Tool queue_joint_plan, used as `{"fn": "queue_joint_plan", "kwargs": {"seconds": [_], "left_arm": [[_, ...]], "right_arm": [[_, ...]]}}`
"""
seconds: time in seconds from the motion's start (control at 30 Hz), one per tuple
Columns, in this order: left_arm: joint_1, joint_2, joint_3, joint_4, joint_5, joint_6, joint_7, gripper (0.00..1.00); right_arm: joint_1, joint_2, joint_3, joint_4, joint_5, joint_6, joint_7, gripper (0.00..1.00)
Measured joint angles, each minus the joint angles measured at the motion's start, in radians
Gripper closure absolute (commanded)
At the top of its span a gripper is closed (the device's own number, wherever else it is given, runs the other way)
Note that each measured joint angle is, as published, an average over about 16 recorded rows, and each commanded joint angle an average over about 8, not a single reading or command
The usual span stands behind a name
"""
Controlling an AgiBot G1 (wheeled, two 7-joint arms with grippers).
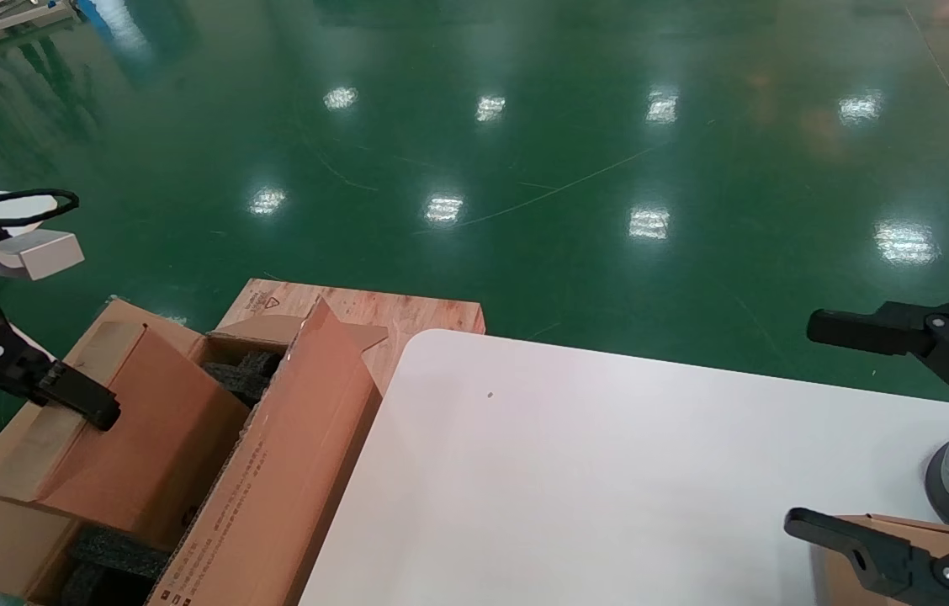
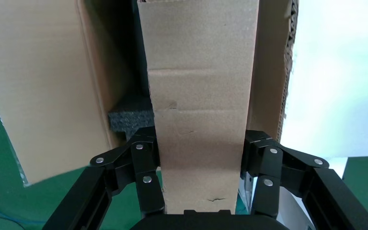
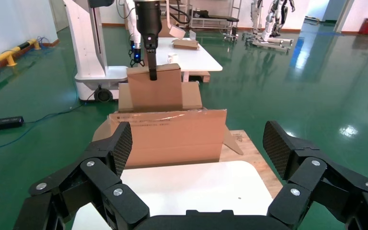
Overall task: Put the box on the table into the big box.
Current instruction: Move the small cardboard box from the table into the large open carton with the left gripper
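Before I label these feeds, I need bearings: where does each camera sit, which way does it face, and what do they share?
Head view: on the robot's head, looking forward and down at the white table and the big carton; both arms show, left gripper and right gripper.
Left wrist view: behind the left gripper, jaws shut on the box held in the carton's opening.
Right wrist view: behind the open right gripper, facing across the table at the carton.
Shared: all three show the box, the carton and the table.

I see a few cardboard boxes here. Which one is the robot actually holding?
The flat reddish-brown box, clamped by the left gripper over the big box with black foam. The tan box near the open right gripper is untouched.
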Motion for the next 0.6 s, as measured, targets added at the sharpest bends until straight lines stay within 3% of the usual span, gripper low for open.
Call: {"fn": "queue_joint_plan", "kwargs": {"seconds": [0.6], "left_arm": [[0.053, 0.01, 0.012, 0.073, 0.022, -0.044, 0.06, 1.0]], "right_arm": [[0.0, 0.0, 0.0, 0.0, 0.0, 0.0, 0.0, 0.0]]}}
